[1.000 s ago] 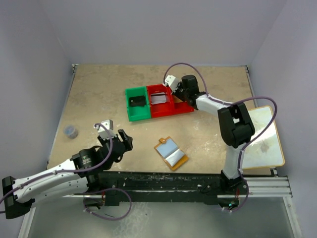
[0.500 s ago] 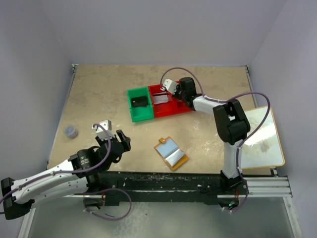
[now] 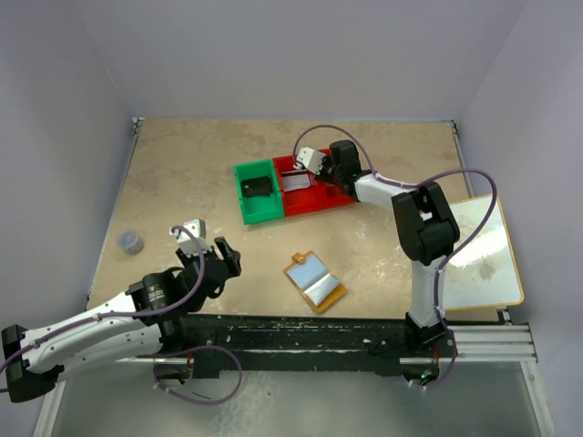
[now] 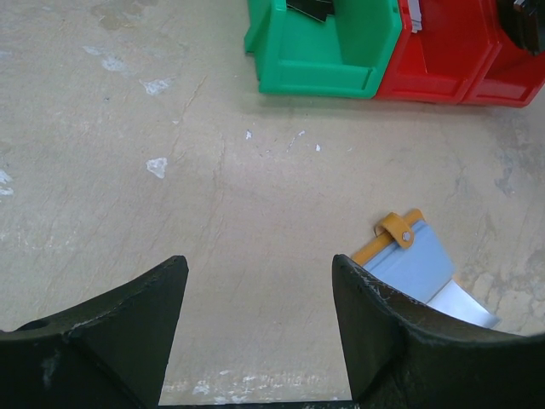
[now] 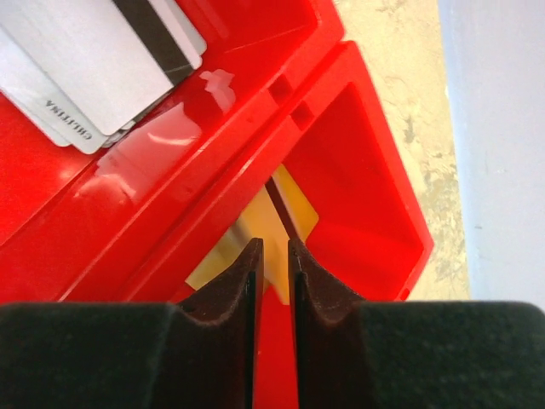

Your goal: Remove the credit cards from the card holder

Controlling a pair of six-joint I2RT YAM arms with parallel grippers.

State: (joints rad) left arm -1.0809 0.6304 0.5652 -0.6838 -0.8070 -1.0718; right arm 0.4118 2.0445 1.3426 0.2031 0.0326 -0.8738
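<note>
Orange-tan card holder (image 3: 314,283), open; blue-grey inside

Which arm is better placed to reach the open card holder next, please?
Probably the left arm: its jaws are open and hang close to the card holder. The right arm is stretched far off over the red bin.

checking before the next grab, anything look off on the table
The card holder lies open and askew, with a pale card poking partway out of a pocket. The white board hangs over the right edge of the table.
</note>
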